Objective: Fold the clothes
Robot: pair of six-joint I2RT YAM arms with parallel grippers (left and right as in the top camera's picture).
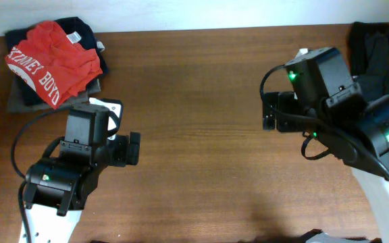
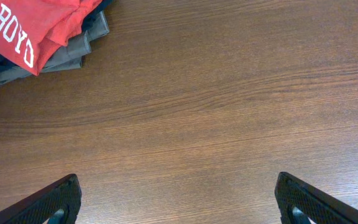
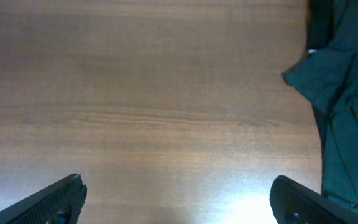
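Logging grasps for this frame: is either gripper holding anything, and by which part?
Nothing is held. The left gripper and right gripper are both open and empty; the red T-shirt lies apart from them, untouched.

T-shirt [image 1: 53, 57] atop pile [image 1: 80, 28] (far left) | garment [image 1: 373, 44] far right

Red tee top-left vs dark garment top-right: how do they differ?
The red T-shirt bears white lettering; the dark garment shows no print. The red T-shirt sits crumpled atop a pile of other clothes; the dark garment lies directly on the table. Both are unfolded, near the far edge.
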